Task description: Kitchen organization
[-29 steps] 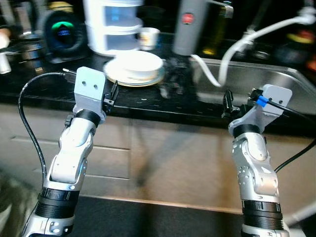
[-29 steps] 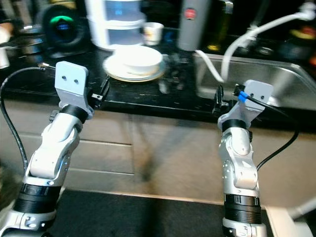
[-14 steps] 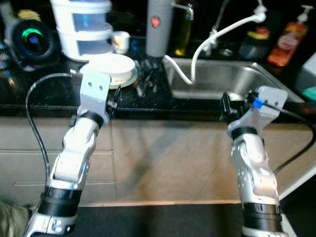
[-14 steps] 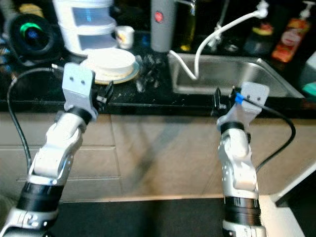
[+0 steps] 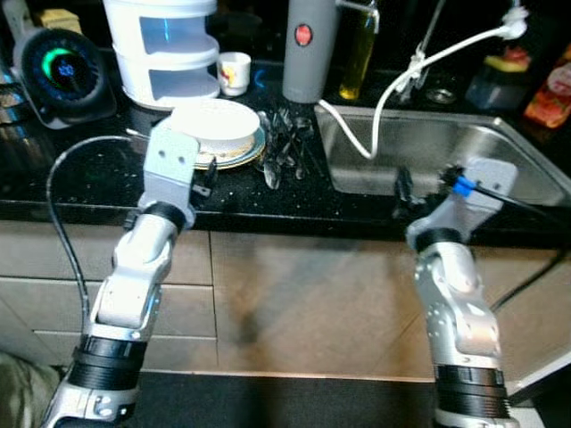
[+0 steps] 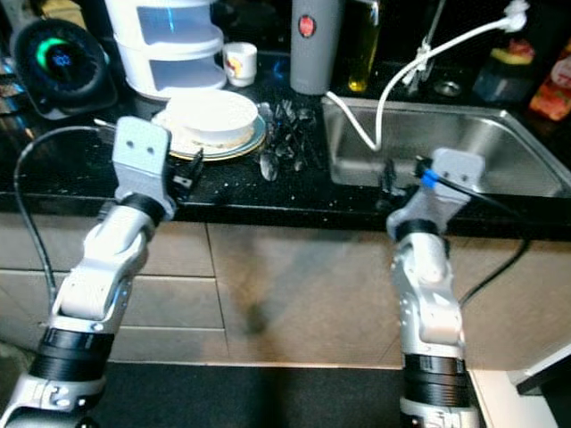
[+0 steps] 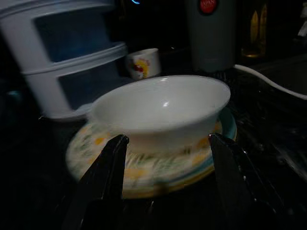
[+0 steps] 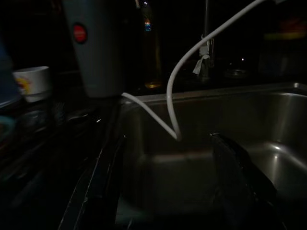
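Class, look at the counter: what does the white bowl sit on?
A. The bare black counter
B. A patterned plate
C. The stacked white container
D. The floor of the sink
B: the white bowl sits on a patterned plate, just ahead of the open left gripper.

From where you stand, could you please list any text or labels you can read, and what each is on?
"JAPAN": red round badge on the grey flask.
Small cup: red and yellow print, no readable words.
Round speaker: green glowing display, unreadable.
Bottles by the sink: labels too blurred.
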